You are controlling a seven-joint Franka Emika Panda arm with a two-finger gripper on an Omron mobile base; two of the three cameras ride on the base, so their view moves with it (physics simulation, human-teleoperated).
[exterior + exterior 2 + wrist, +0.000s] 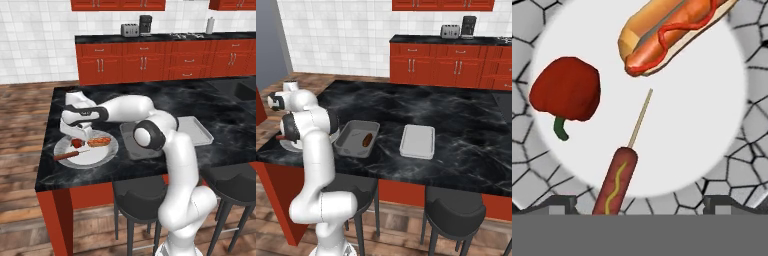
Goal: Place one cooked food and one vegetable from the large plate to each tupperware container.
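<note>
Overhead, the gripper [640, 202] hangs wide open and empty above the speckled-rimmed plate [702, 125], the skewered sausage [616, 184] between its tips, glossy red pepper [566, 89] upper left, bunned hot dog [672, 32] top.

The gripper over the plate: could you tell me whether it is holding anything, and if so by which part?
Nothing is held. The gripper hovers open above the large plate, its fingertips either side of the sausage without touching it.
</note>
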